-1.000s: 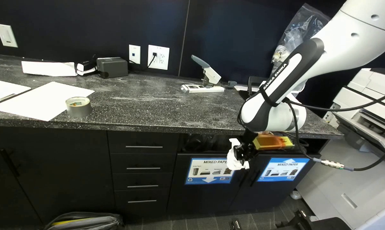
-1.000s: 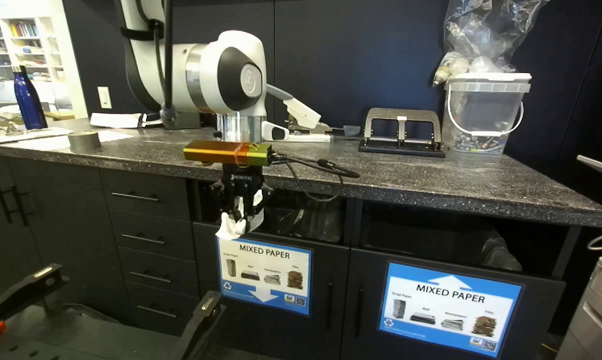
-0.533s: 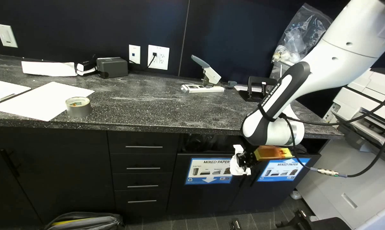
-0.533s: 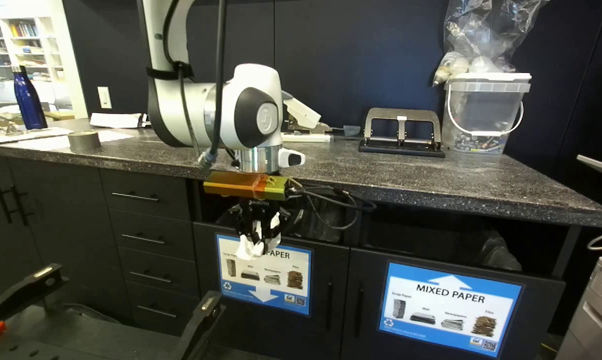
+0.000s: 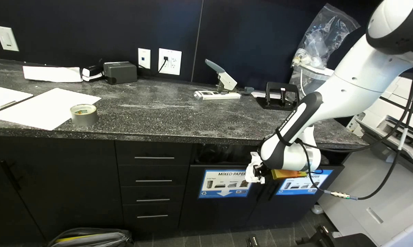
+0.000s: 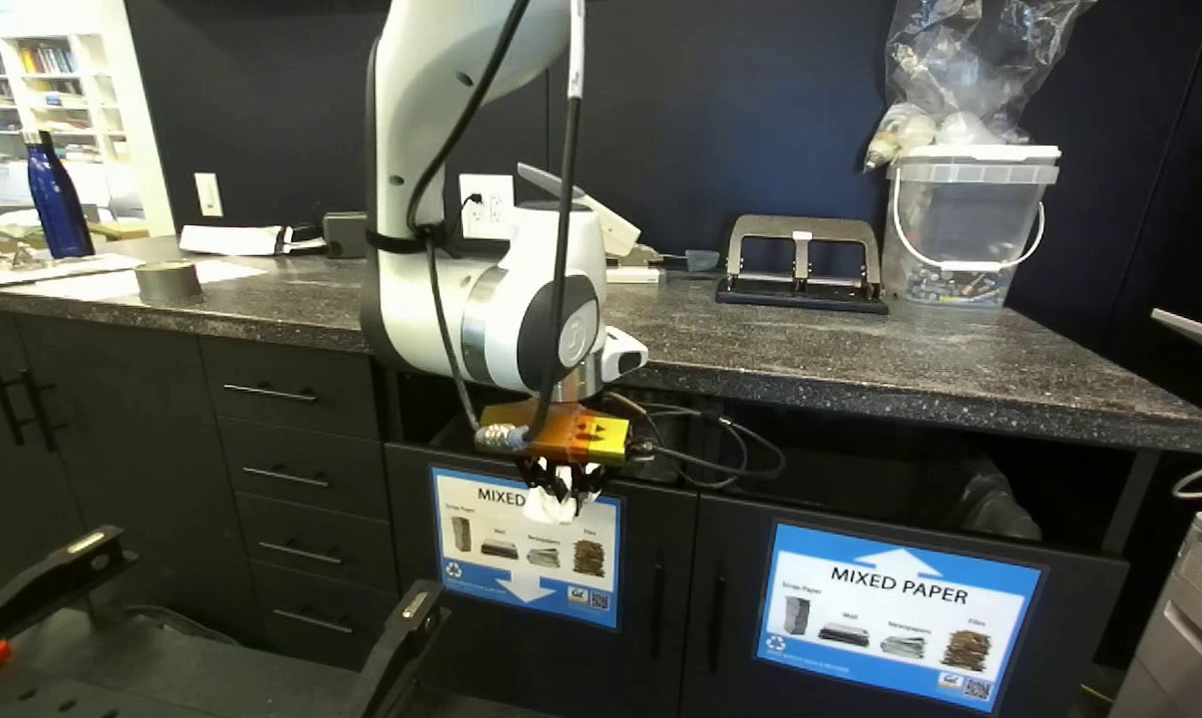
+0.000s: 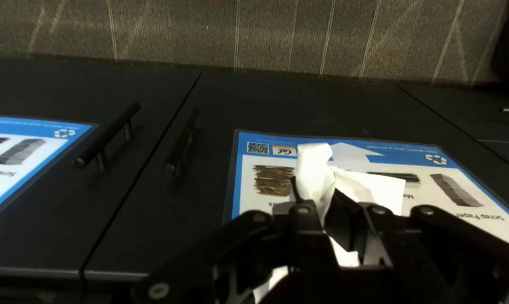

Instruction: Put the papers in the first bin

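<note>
My gripper [image 7: 317,202] is shut on a crumpled white paper [image 7: 315,173], which sticks out past the fingertips. In both exterior views the gripper [image 5: 261,170] [image 6: 564,481] hangs below the counter edge, in front of the first cabinet door. The paper [image 5: 252,168] [image 6: 551,506] is level with the top of that door's "Mixed Paper" sign [image 5: 223,185] [image 6: 526,568]. The dark opening of the first bin [image 5: 223,154] lies above that door, partly hidden by the arm in an exterior view. Flat white sheets [image 5: 45,108] lie on the counter's far left.
The counter edge [image 5: 179,137] overhangs the bins. A second bin door with a sign [image 6: 900,618] stands to the right. On the counter are a tape roll [image 5: 84,115], a stapler [image 5: 220,85], a hole punch [image 6: 802,264] and a clear bucket [image 6: 970,224]. Door handles [image 7: 108,135] stick out.
The arm has come down and the gripper has moved right and lower in an exterior view, tilting over. The paper has stayed in the gripper throughout.
</note>
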Robot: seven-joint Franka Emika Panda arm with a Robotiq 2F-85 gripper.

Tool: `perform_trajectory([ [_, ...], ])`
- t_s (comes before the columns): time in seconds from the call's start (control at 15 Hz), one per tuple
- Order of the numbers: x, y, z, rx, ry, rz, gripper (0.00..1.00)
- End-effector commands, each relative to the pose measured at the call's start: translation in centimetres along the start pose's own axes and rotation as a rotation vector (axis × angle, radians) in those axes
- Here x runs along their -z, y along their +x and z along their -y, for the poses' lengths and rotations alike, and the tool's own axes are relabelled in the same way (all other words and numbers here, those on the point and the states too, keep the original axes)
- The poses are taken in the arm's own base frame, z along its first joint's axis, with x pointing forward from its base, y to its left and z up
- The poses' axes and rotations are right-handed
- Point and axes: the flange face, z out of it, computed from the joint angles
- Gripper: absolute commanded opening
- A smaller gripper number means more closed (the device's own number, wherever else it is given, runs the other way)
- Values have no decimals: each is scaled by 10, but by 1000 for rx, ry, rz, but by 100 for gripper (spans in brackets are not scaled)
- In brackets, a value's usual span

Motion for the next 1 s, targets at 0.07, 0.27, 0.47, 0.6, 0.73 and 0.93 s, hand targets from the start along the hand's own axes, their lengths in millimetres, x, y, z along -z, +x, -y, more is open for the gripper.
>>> perform_trajectory([
  [0.07, -33, 12, -5, 51, 21, -199, 8],
  [0.27, -45, 20, 0, 68, 44, -320, 9],
  [0.47, -51, 17, 2, 85, 64, -396, 9],
  [0.6, -46, 15, 2, 95, 72, -416, 9],
  [0.73, -42, 13, 4, 104, 76, -398, 8],
  [0.93, -37, 15, 7, 116, 47, -336, 8],
])
